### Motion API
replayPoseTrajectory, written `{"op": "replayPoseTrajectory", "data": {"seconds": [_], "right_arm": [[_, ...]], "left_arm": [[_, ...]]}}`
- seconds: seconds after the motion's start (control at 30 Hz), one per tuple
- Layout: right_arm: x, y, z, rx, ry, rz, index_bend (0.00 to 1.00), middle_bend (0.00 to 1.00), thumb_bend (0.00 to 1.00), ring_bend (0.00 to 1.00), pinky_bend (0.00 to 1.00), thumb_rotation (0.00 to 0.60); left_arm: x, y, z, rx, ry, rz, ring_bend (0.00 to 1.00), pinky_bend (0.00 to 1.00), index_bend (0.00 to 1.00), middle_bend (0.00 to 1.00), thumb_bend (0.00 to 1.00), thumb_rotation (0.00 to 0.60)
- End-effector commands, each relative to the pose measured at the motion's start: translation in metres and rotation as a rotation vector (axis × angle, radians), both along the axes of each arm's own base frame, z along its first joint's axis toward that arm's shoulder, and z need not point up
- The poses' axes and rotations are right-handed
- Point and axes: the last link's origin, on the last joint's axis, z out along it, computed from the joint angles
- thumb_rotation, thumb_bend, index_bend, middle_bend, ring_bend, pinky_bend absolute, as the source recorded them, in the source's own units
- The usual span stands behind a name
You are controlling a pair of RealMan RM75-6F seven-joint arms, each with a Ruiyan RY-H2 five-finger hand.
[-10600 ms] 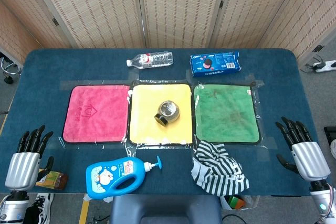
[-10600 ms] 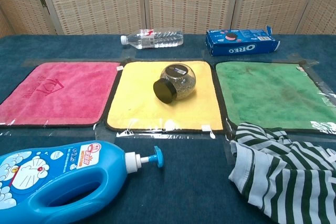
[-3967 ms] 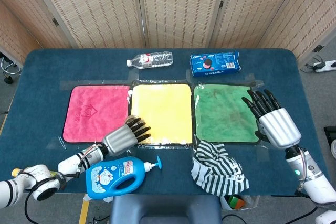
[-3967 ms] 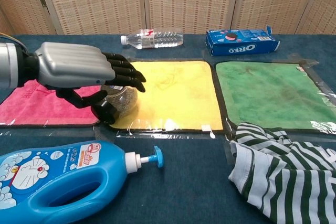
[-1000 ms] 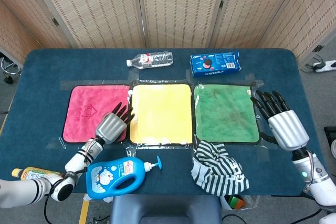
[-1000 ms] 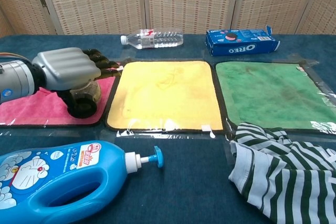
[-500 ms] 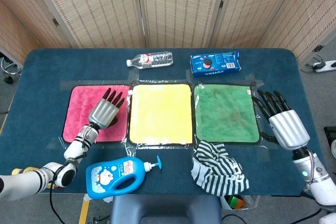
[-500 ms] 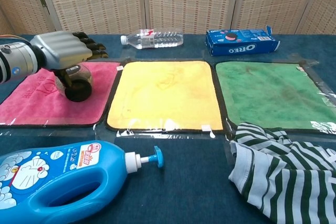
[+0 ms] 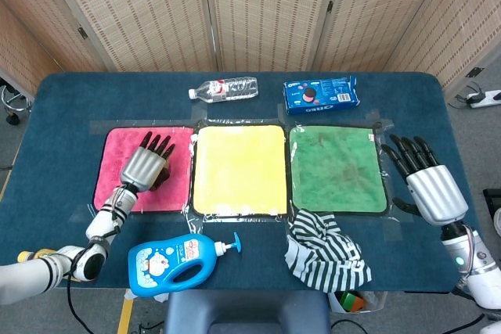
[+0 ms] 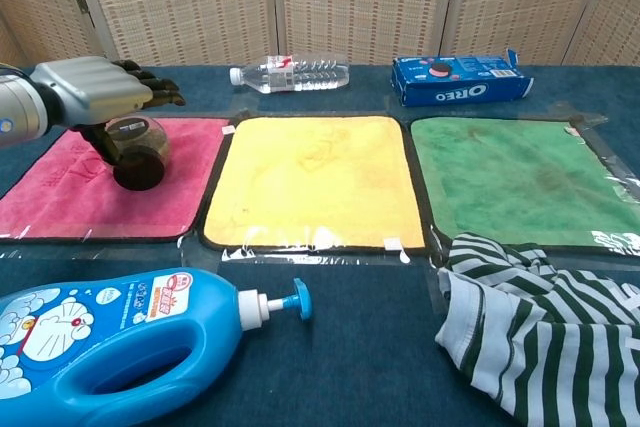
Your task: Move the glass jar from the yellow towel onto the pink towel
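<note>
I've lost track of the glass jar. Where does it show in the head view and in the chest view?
Head view: the jar peeks out under the left hand, over the pink towel.
Chest view: the jar is at left, under the same hand.
Shared landmark: the yellow towel, just right of the pink one.

left hand (image 9: 143,167) over pink towel (image 9: 117,163), right hand (image 9: 431,188) spread

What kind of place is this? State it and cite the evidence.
Probably a robot test setup, not a home: three coloured towels such as the pink towel taped to a blue table, unrelated household items around them, folding screens behind.
</note>
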Motion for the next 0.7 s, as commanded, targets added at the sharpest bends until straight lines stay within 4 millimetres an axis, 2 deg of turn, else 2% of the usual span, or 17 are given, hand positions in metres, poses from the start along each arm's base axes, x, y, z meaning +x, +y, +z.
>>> {"op": "replayPoseTrajectory", "data": {"seconds": [0.03, 0.13, 0.43, 0.7], "right_arm": [[-0.003, 0.003, 0.002, 0.016, -0.002, -0.022, 0.0, 0.0, 0.16, 0.0, 0.0, 0.6], [-0.006, 0.007, 0.005, 0.027, 0.002, -0.042, 0.0, 0.0, 0.16, 0.0, 0.0, 0.6], [-0.028, 0.032, 0.018, -0.016, -0.025, -0.107, 0.0, 0.0, 0.16, 0.0, 0.0, 0.6], [-0.052, 0.06, 0.016, -0.028, -0.052, -0.177, 0.0, 0.0, 0.16, 0.0, 0.0, 0.6]], "left_arm": [[-0.002, -0.019, 0.027, 0.013, -0.181, 0.067, 0.0, 0.0, 0.0, 0.0, 0.37, 0.511], [-0.007, -0.029, 0.043, 0.027, -0.284, 0.12, 0.0, 0.0, 0.0, 0.0, 0.37, 0.599], [-0.041, -0.066, 0.094, 0.207, -0.423, 0.178, 0.02, 0.0, 0.0, 0.01, 0.37, 0.6], [-0.072, -0.114, 0.118, 0.335, -0.489, 0.198, 0.04, 0.0, 0.04, 0.04, 0.38, 0.6]]}}
